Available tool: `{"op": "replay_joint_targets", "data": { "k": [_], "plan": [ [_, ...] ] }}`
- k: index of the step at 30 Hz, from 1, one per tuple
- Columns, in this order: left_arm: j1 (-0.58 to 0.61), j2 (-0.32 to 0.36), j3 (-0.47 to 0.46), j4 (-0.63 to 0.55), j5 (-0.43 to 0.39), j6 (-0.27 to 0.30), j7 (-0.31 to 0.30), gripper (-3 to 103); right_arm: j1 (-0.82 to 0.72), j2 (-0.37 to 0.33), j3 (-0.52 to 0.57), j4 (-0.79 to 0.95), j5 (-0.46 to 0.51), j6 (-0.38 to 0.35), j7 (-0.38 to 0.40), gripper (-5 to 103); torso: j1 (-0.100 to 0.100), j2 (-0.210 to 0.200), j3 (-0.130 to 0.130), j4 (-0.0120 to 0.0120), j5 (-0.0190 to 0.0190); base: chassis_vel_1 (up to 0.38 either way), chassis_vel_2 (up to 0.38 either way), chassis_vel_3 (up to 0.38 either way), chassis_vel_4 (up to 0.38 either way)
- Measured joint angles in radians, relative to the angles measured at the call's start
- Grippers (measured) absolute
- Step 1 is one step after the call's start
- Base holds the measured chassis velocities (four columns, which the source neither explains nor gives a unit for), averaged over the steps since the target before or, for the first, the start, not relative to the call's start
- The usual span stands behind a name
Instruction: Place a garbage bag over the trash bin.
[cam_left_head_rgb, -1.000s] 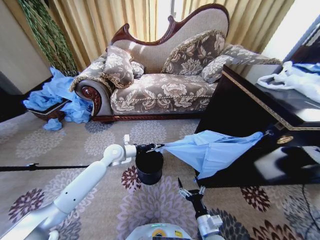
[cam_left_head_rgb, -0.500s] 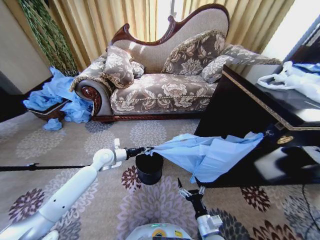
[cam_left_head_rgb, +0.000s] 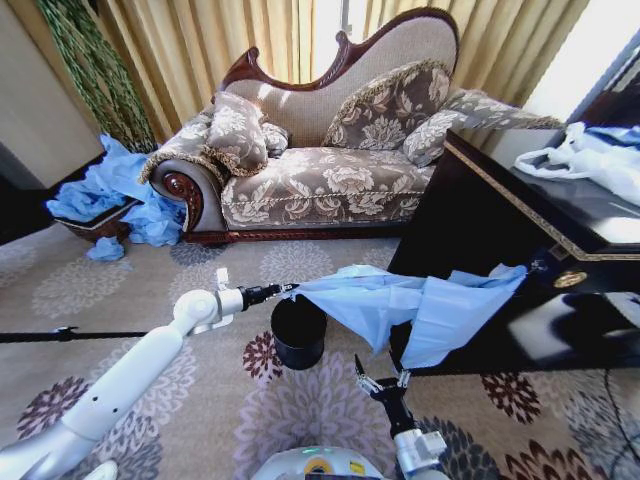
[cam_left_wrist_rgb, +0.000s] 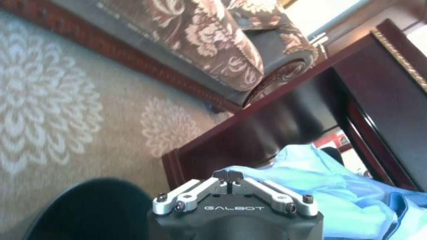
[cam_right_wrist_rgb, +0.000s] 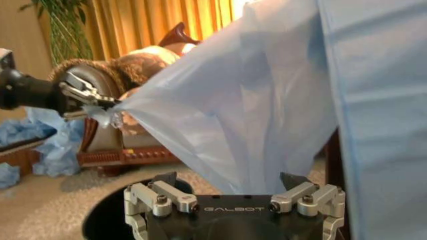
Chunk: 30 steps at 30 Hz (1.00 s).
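at the head view's centre the left gripper, pinched on a corner of the garbage bag, stretches it above the trash bin to pull it away from the cabinet, while the right gripper waits spread apart at lower centre.

The left arm was a run of smooth white tubular segments ending in a black wrist and a slim dark left gripper. Each wrist unit was a black block lettered "GALBOT" in white, carrying silver metal linkages fastened with small dark screws and tipped with black jaws. The right gripper rose on a black stalk from a white collar, beside the base's rounded white top.
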Motion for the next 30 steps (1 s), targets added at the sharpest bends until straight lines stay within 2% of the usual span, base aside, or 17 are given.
{"op": "replay_joint_targets", "data": {
  "k": [10, 25, 30],
  "plan": [
    [-0.029, 0.018, -0.006, -0.004, 0.029, -0.007, 0.016, 0, -0.003, -0.009, -0.014, 0.022, 0.001, 0.003, 0.005, 100, 0.0, 0.0, 0.0, -0.0002, 0.0003, 0.0, 0.0, 0.0, 0.0],
    [0.013, 0.136, -0.08, 0.021, 0.017, -0.027, 0.059, 0, 0.011, -0.013, -0.009, 0.008, 0.008, 0.004, 0.005, 100, 0.0, 0.0, 0.0, 0.0, 0.0, 0.0, 0.0, 0.0, 0.0],
    [-0.003, 0.144, -0.093, 0.003, 0.002, -0.028, 0.058, 0, 0.008, -0.019, 0.0, 0.029, 0.016, 0.002, 0.006, 100, 0.0, 0.0, 0.0, 0.0, 0.0, 0.0, 0.0, 0.0, 0.0]
  ]
}}
